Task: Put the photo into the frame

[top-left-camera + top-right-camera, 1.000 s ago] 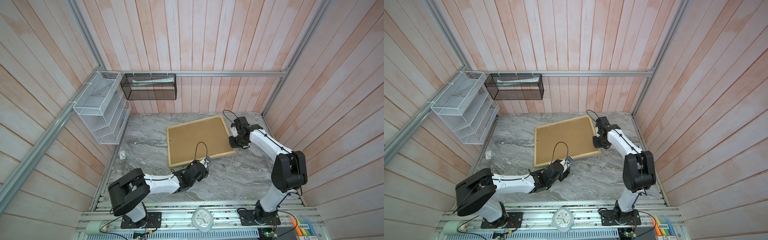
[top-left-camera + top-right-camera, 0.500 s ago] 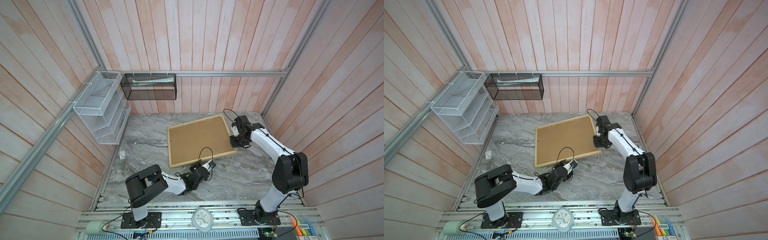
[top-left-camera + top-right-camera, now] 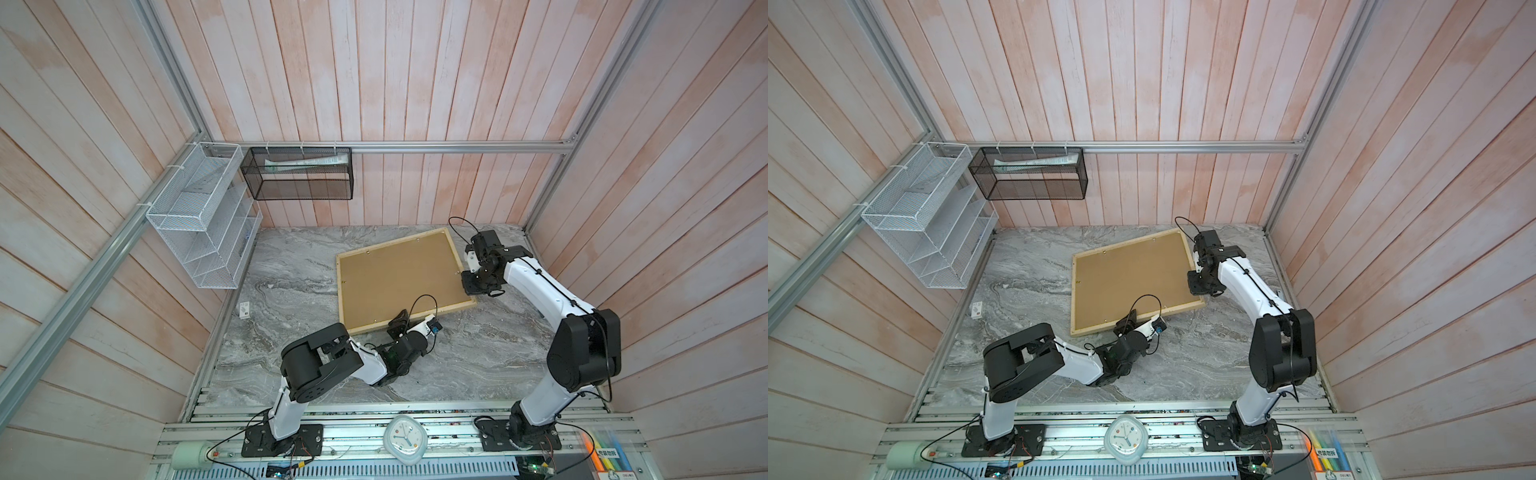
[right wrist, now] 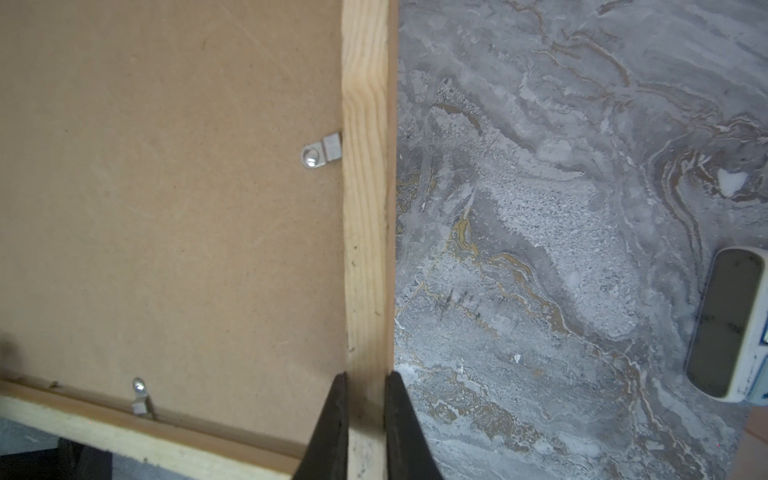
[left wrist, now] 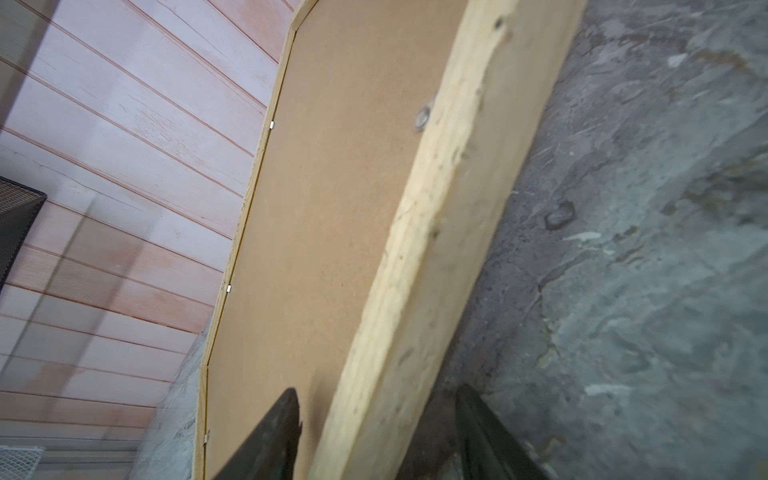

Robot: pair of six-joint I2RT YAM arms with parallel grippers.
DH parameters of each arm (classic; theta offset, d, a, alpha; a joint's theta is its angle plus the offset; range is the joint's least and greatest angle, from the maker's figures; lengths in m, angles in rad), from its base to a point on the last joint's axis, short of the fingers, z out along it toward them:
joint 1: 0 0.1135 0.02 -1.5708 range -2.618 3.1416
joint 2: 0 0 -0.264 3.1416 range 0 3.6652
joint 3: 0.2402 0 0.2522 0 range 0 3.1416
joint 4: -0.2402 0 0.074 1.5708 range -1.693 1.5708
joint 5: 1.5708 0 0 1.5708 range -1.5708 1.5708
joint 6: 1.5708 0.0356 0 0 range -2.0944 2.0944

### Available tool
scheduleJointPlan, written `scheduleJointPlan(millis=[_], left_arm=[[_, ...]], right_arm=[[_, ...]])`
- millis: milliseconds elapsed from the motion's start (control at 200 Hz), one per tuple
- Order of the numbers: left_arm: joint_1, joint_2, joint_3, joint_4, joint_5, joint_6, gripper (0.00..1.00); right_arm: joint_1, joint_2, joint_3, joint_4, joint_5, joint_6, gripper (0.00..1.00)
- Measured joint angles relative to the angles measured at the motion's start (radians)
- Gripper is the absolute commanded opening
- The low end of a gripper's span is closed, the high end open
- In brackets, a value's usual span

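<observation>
Face-down on marble table (image 3: 291,291), brown backing board (image 3: 399,282) uppermost — frame (image 4: 365,232). Pinched at side rail by right gripper (image 4: 366,376); straddled at near rail by left gripper (image 5: 376,390), jaws wide apart.

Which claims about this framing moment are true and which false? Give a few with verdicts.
1. The frame lies with its back up, showing the brown backing board. True.
2. The right gripper hangs clear of the frame. False: its jaws are shut on the frame's side slat.
3. The photo lies on the table beside the frame. False: no photo shows in any view.
4. The left gripper has its jaws either side of the frame's near slat. True.
5. The black mesh basket stands on the table. False: it hangs on the back wall.
</observation>
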Motion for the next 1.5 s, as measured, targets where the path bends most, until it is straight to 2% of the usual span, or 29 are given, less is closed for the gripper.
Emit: scheduleJointPlan(millis=[255, 540, 880, 1190, 1255, 1395, 1500], left_arm=[[0.0, 0.026, 0.008, 0.093, -0.049, 0.102, 0.59], [0.003, 0.053, 0.017, 0.142, -0.055, 0.186, 0.43], [0.003, 0.067, 0.037, 0.126, -0.051, 0.317, 0.18], [0.003, 0.019, 0.058, 0.034, -0.044, 0.32, 0.11], [0.005, -0.009, 0.066, -0.036, -0.035, 0.317, 0.1], [0.005, -0.077, 0.081, -0.199, -0.018, 0.292, 0.09], [0.005, -0.124, 0.105, -0.306, -0.014, 0.258, 0.07]], right_arm=[[0.0, -0.019, -0.011, -0.002, -0.001, 0.003, 0.0], [0.0, -0.039, -0.038, -0.002, -0.001, 0.007, 0.0], [0.001, -0.071, -0.052, 0.017, -0.004, 0.011, 0.0], [-0.014, -0.138, -0.072, 0.036, -0.003, 0.026, 0.23], [-0.04, -0.188, -0.079, 0.045, 0.003, 0.041, 0.27], [-0.112, -0.344, -0.136, 0.121, 0.019, 0.078, 0.43], [-0.151, -0.463, -0.203, 0.18, 0.022, 0.108, 0.49]])
